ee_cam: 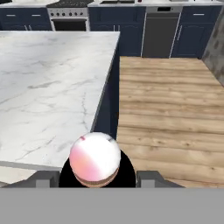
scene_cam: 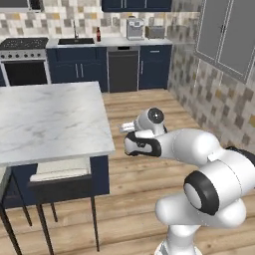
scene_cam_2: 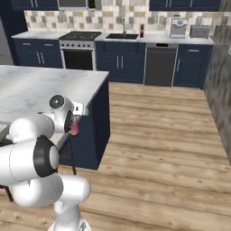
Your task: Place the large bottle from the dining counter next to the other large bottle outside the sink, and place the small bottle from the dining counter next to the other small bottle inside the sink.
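In the left base view, the stove (scene_cam: 22,45) stands far left against the back wall. Right of it the sink (scene_cam: 75,41) is set into the back counter (scene_cam: 112,42), and a dark bottle (scene_cam: 98,34) stands upright on the counter just right of the sink, outside the basin. Further right sit a coffee machine (scene_cam: 134,28) and a toaster (scene_cam: 155,32). Nearer, the marble island (scene_cam: 50,119) takes up the left, with a stool (scene_cam: 62,179) tucked under its near edge. The arm reaches from the lower right toward the island's right edge.

In the hand view, the island lies to the left and wood floor (ee_cam: 170,113) to the right. At the bottom centre, a pink-and-white capped bottle (ee_cam: 95,159) sits between the fingertips (ee_cam: 151,178), seen from above. The gripper (ee_cam: 94,179) is closed on it, the jaws part-way apart around its body.

In the right base view, a pinkish bit of the held bottle shows at the hand beside the island's corner.
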